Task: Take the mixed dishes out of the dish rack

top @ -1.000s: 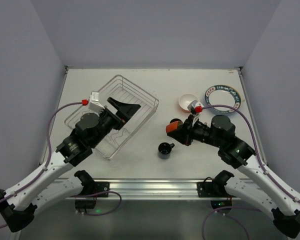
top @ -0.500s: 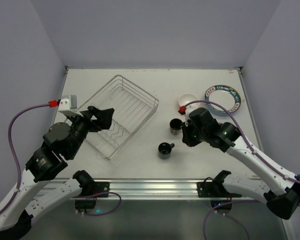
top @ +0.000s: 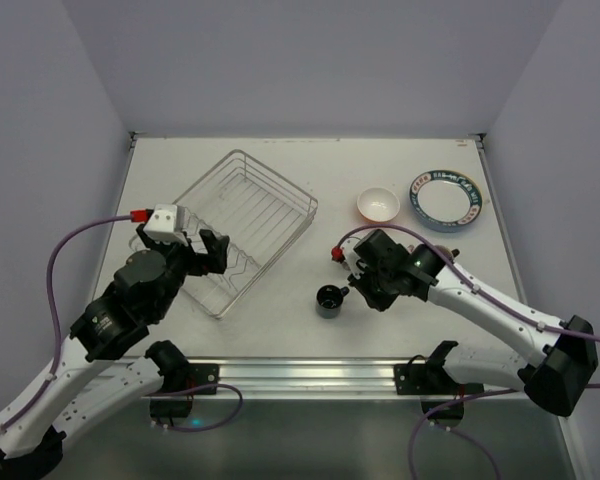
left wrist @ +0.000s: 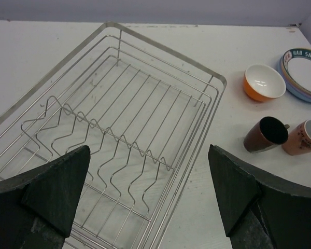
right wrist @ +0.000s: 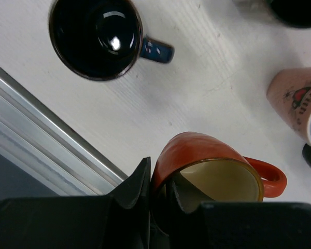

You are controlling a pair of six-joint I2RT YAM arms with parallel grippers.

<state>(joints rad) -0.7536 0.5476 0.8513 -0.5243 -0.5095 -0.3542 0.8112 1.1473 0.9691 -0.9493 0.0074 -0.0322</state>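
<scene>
With the dish rack (left wrist: 119, 155) emptied, the open left pincer (left wrist: 147, 171) is withdrawn. The orange mug (right wrist: 207, 166), gripped by the right pincer (right wrist: 158, 189), is lowered beside the black mug (right wrist: 96, 36): 1 release is judged left.

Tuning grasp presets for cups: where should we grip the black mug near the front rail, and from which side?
Grip the black mug by its rim from straight above, one finger inside, one outside. It stands upright with its mouth open to the top. Choose rim on the side away from the handle, which juts out sideways and looks too small to pinch.
</scene>
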